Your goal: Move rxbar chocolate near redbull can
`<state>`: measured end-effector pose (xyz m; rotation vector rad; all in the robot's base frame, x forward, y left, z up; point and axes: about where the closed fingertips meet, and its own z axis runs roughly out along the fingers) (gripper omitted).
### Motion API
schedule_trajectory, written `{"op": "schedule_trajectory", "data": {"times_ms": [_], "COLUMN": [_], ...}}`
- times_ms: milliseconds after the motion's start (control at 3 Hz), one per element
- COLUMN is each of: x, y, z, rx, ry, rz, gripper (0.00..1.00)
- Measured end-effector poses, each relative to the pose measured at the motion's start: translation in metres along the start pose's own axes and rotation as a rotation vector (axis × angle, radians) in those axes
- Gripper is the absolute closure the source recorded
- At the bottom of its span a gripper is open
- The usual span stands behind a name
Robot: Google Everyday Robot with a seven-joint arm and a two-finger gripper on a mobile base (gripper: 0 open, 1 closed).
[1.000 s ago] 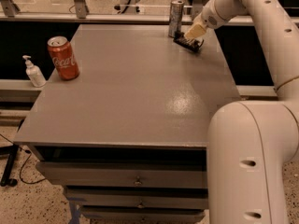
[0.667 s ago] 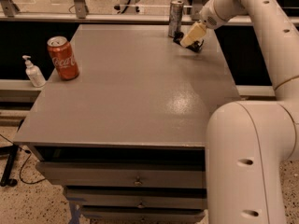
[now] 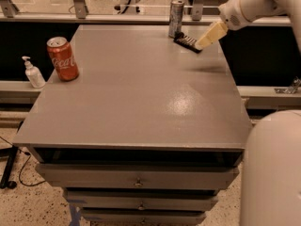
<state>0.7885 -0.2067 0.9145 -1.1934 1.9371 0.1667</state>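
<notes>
We can't tell how wide the gripper (image 3: 204, 41) is, but it's not gripping anything. It's at the counter's (image 3: 141, 102) far right corner, tip right by the rxbar chocolate (image 3: 186, 41), lying flat just beside the redbull can (image 3: 176, 17). Coke can (image 3: 62, 59) sits at the left edge.

Red can (image 3: 62, 59) reads Coca-Cola; end effector (image 3: 203, 42) over table's (image 3: 141, 102) far right corner.
</notes>
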Motion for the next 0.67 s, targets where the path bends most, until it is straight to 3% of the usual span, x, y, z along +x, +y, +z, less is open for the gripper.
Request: {"op": "schedule_trajectory", "data": {"times_ms": [667], "x": [0.047], "y": [0.065], "z": [-0.109], "rx": [-0.142], "ry": [-0.217], "rz": [0.076], "gripper": [0.0]}}
